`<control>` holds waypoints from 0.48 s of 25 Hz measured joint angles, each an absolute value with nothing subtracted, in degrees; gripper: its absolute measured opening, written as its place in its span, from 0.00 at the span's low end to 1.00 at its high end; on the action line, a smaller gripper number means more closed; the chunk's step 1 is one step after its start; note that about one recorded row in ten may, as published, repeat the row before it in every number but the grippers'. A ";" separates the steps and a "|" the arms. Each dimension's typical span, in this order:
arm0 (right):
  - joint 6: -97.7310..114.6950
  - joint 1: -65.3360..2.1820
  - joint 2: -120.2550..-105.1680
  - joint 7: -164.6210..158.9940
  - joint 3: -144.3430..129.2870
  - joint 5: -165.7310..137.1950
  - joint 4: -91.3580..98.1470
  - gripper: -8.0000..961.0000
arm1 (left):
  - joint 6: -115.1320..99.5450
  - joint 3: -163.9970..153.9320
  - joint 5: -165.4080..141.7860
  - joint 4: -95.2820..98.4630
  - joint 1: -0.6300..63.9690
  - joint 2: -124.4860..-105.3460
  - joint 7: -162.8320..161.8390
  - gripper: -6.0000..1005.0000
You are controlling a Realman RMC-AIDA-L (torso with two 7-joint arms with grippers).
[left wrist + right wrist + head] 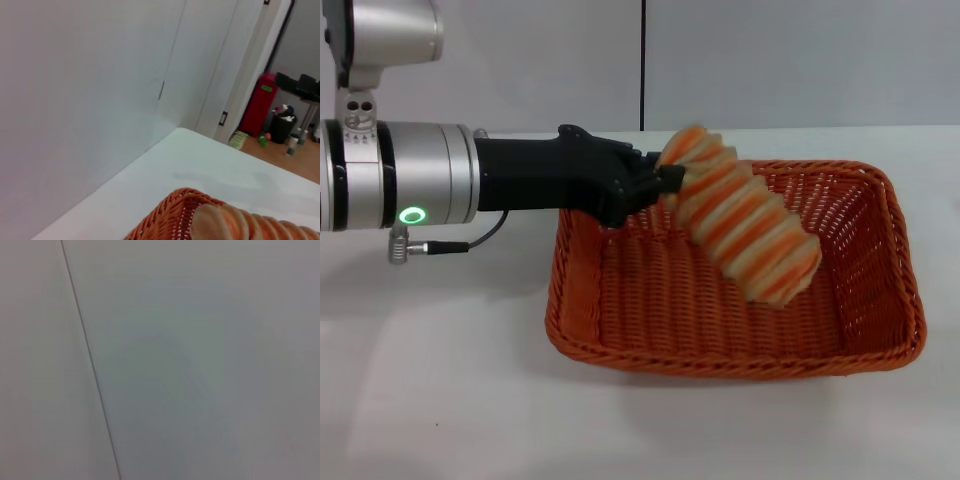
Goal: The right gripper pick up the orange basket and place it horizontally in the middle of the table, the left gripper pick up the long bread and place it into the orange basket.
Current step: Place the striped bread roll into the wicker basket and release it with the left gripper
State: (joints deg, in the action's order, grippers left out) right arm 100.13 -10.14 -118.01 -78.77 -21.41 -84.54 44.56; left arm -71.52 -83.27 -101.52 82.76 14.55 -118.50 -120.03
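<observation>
Holding long bread (745,226) over orange basket (880,250).

We see bare tabletop (440,400) near and left of the orange basket (880,330). Its raised rim blocks low passes, and the left claw (665,183) with the long bread (750,230) fills the space above its far-left part.

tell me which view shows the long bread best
The head view: the whole long bread shows, tilted over the orange basket, one end in the left end effector. The left wrist view shows only part of it at the edge; the right wrist view shows none.
</observation>
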 joint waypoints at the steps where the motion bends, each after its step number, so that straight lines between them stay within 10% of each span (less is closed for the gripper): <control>1: 100.14 -10.12 -118.00 -78.70 -21.03 -84.55 44.55 0.66 | -70.25 -83.90 -101.49 83.56 13.93 -118.52 -119.96 0.15; 12: 99.70 -10.56 -117.56 -77.67 -20.83 -84.83 43.45 0.66 | -66.50 -85.99 -101.30 83.82 13.30 -118.34 -118.98 0.15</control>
State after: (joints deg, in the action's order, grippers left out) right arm 99.70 -10.56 -117.56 -77.67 -20.83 -84.83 43.45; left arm -66.50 -85.99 -101.30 83.82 13.30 -118.34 -118.98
